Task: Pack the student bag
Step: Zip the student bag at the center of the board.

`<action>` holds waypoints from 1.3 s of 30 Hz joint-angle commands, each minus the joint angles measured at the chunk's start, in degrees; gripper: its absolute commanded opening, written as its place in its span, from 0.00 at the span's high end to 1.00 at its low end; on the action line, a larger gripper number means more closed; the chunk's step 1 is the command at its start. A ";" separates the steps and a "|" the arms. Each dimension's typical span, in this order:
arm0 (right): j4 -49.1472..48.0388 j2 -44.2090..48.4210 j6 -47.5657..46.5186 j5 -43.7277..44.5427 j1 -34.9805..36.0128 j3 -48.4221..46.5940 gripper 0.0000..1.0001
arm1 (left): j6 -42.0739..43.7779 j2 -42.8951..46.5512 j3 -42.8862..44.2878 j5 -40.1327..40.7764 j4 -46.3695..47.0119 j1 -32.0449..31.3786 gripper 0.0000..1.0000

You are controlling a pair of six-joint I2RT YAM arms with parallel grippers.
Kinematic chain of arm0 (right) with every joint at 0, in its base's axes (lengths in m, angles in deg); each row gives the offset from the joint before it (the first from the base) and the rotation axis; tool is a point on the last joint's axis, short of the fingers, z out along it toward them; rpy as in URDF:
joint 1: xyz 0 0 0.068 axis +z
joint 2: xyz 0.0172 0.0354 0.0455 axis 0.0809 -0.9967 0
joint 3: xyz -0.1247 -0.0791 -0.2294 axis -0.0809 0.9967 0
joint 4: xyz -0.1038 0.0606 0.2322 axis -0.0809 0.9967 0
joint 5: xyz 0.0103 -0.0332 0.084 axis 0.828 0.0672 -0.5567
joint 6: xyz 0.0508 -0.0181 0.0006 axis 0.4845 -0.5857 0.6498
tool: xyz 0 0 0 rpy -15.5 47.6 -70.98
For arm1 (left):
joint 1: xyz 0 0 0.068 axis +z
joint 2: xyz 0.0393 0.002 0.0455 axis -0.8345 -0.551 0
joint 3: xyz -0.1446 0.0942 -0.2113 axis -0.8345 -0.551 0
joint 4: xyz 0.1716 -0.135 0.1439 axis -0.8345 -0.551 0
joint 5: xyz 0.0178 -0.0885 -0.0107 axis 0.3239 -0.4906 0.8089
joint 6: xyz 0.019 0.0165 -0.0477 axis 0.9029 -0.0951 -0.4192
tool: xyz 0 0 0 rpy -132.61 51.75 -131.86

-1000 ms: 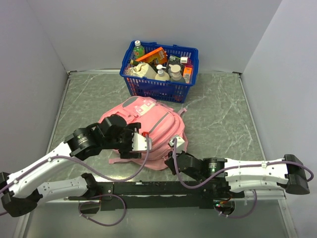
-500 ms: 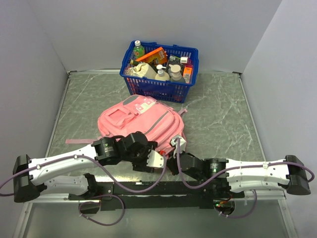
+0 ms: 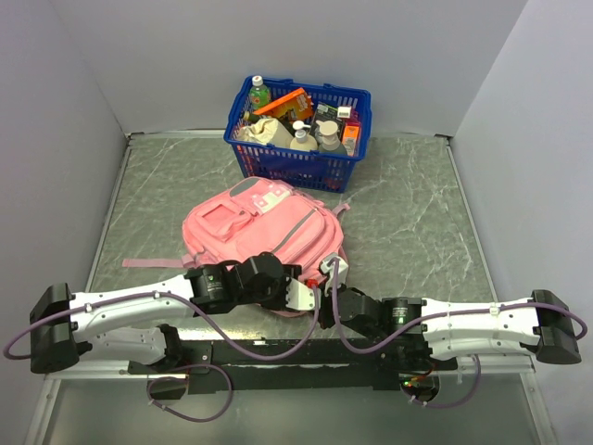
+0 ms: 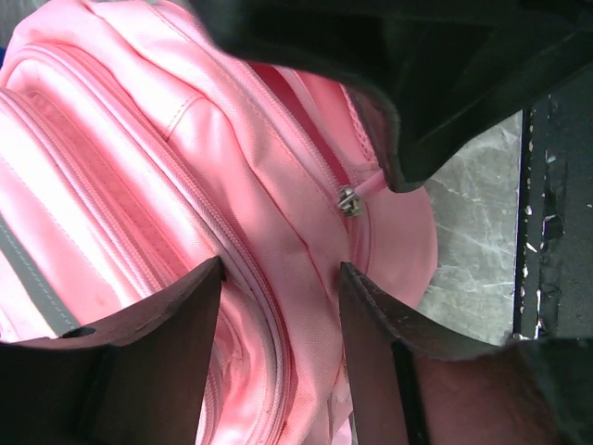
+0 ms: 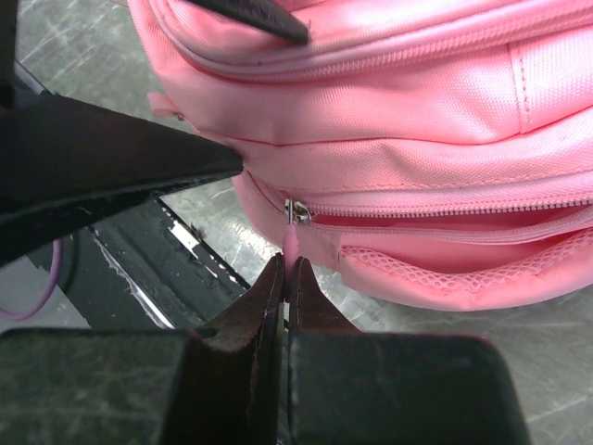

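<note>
From above, the student bag (image 3: 250,227) lies mid-desk, and its near right corner is hidden where my left claw (image 3: 310,289) and right claw (image 3: 324,286) crowd together. I cannot read their fingers there. The blue basket (image 3: 278,165) at the far side holds bottles and boxes.

Left wrist: my fingers stand parted over pink fabric, gripping nothing. A dark arm cuts off the top.

Right wrist: my fingers are pinched tight on the pink zip pull (image 5: 293,243).

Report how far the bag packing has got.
Done: nothing looks packed; the basket is full, and the bag lies flat on the table. In hand: the right tool pinches the zip pull, and the open left tool sits over the fabric nearby. Left: open the bag and load it.
</note>
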 commanded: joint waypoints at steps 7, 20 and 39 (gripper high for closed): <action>-7.55 2.27 0.81 0.67 0.68 -1.34 1.00 | 0.50 -0.37 -3.25 -2.30 -3.60 -1.63 0.90; 4.67 7.10 4.59 4.54 -3.44 -0.82 1.00 | 5.25 1.73 1.14 -9.05 -15.26 -1.63 0.99; 0.45 1.57 -5.07 -6.80 -21.73 -0.55 1.00 | 10.79 8.05 5.81 -13.30 -37.25 -2.68 0.99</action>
